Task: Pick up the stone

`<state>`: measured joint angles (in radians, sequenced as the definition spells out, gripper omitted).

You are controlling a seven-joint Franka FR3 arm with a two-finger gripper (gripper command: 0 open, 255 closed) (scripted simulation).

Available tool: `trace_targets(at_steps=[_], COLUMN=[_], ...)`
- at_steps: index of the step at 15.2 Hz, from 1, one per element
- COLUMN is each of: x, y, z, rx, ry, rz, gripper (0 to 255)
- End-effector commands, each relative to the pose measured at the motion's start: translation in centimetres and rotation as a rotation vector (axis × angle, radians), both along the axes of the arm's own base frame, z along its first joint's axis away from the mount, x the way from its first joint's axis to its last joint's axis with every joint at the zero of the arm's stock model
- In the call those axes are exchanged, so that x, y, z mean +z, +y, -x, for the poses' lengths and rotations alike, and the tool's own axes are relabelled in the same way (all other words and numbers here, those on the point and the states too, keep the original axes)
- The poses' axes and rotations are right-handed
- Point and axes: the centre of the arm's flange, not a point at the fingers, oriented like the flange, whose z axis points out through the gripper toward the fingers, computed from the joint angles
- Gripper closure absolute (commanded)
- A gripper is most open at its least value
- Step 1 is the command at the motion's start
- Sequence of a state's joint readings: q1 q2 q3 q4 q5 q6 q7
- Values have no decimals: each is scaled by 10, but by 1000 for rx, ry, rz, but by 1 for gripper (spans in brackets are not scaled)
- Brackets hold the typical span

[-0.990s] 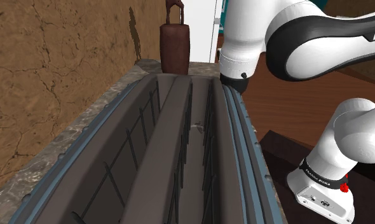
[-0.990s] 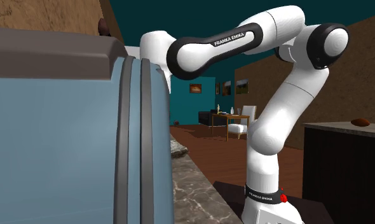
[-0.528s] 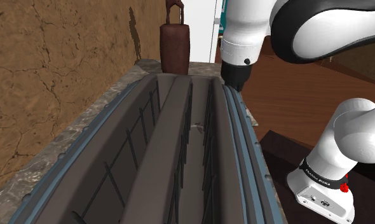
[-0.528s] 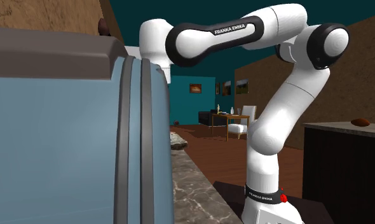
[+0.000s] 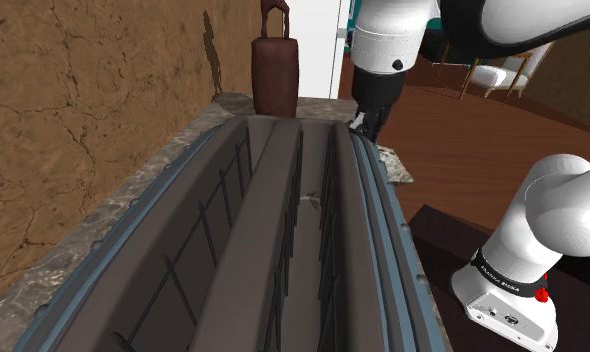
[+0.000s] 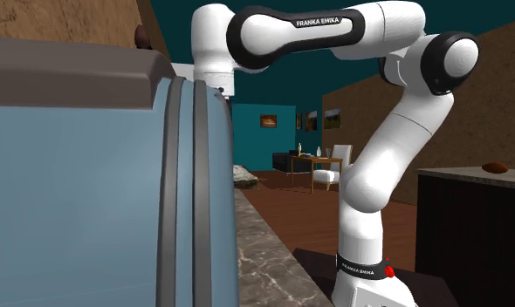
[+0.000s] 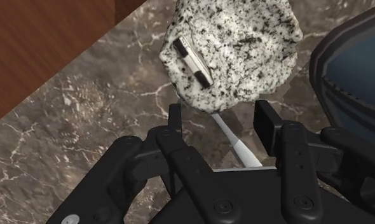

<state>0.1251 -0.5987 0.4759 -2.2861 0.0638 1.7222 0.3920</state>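
Wood floor (image 7: 40, 51) lies leftmost, then marble counter (image 7: 84, 133). Over it my gripper (image 7: 221, 107) is open and empty, the speckled stone (image 7: 234, 54) just beyond its fingertips, still resting on the marble, away from the blue appliance (image 7: 354, 70) crowding my right side.

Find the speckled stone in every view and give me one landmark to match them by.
Shoulder view: the speckled stone sits right of centre in the upper half, just under the gripper, beside the toaster's far rim.
Second exterior view: the stone is a small pale lump left of centre, peeking past the toaster's edge.
Wrist view: the stone is just beyond the fingertips, its near end between them.
Shared landmark: the blue-grey toaster.
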Motion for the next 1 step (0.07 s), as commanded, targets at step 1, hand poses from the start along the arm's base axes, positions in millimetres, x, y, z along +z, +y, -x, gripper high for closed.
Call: trace_targets(at_steps=[1], x=[3], y=[-1], z=[0], rx=[0], ry=[0], rz=[0], gripper=[255])
